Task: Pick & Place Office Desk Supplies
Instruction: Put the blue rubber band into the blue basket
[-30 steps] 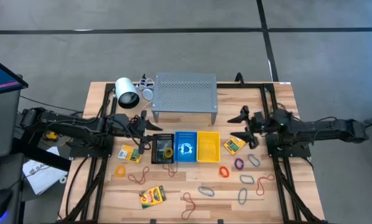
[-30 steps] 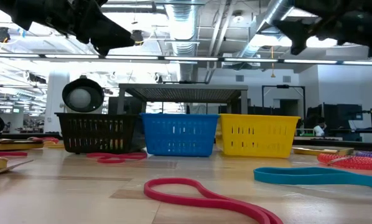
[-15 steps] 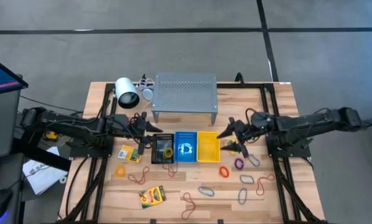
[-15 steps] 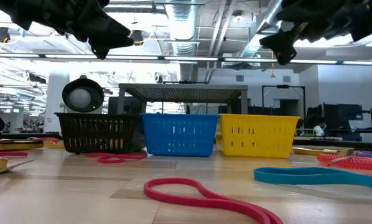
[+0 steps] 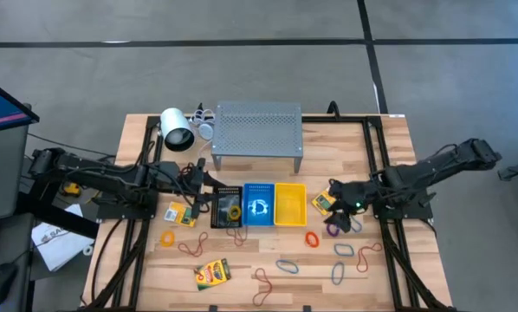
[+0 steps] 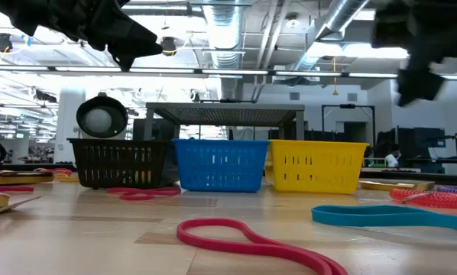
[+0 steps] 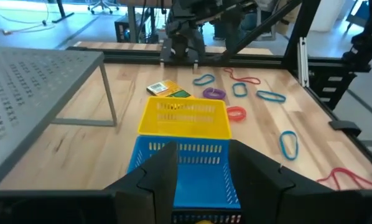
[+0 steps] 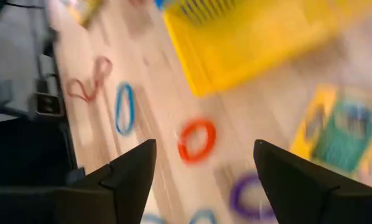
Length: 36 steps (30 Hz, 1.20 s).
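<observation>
High view: we see the right gripper (image 5: 335,208) spread wide, a crayon box (image 5: 325,203) just beneath it. A purple rubber band (image 5: 333,229) lies near. The left gripper (image 5: 200,179), fingers parted and holding nothing, waits beside the black basket (image 5: 214,208).

Fingers (image 7: 158,177): two dark, parted, nothing between them.
Blue basket (image 7: 186,171): just beyond the fingers.
Yellow basket (image 7: 186,118): touching the blue one's far side.
Shelf (image 7: 37,81): grey, perforated, beside the baskets.
Crayon box (image 7: 167,90): flat, just past the yellow basket.
Bands: purple (image 7: 214,93), red (image 7: 236,113), blue (image 7: 288,144), scattered apart.
Other arm's gripper (image 7: 180,57): above the table's far edge, fingers down.
</observation>
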### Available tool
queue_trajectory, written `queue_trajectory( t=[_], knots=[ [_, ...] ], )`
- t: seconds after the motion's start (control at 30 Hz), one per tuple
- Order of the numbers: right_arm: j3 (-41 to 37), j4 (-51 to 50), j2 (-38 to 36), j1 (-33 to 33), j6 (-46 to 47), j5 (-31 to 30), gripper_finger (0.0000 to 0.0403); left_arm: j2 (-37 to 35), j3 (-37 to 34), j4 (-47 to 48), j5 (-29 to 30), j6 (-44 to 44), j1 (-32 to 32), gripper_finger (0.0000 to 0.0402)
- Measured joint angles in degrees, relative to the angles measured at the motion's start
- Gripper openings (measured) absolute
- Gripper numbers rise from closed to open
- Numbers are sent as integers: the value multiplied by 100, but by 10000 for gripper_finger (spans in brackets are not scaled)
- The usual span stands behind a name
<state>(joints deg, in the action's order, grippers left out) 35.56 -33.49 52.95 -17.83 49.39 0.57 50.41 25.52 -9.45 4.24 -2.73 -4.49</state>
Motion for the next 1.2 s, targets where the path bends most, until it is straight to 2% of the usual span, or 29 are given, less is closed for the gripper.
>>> queue_trajectory(
  t=[0.13,0.27,0.37,0.5,0.8,1.2],
  knots=[
    [4,-433,1,-488,1100,-72,265,0,0,2,1,127,0,137],
    [8,-1025,71,-1018,2083,-436,265,0,0,32,-1,139,0,137],
    [8,-1521,312,-1385,2759,-587,265,0,0,55,-1,106,0,137],
    [8,-1707,761,-1735,3309,-714,265,0,0,67,-1,88,0,137],
    [6,-1697,1780,-2047,3869,-694,265,0,0,63,-1,77,0,137],
    [14,-1189,2851,-2045,3722,-656,265,0,0,134,-1,-181,0,137]
  ],
)
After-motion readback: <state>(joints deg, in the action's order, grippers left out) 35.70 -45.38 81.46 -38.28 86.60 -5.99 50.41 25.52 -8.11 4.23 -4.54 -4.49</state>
